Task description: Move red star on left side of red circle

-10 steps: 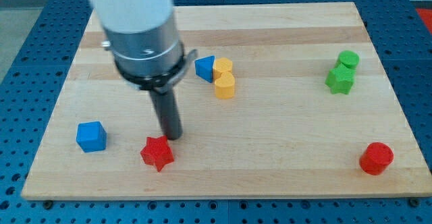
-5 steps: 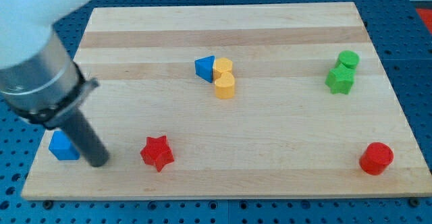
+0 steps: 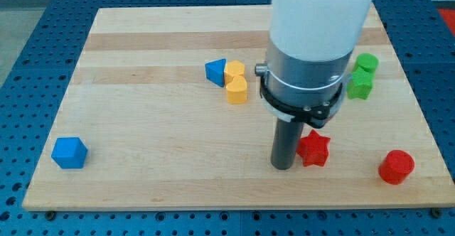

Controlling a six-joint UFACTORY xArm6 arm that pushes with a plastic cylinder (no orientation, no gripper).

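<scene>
red star (image 3: 313, 148) shoved rightward (my tip (image 3: 283, 166) beside)

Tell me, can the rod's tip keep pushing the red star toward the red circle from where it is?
Probably yes. My tip sits against the red star's left side, and bare board lies between the star and the red circle.

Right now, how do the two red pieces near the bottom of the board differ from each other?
The red star has pointed arms, while the red circle is a round, smooth-sided piece. The star sits right beside my tip, on its right in the view; the circle stands alone, apart from everything. The star lies further toward the view's left, the circle close to the board's right edge. Both are the same red.
</scene>
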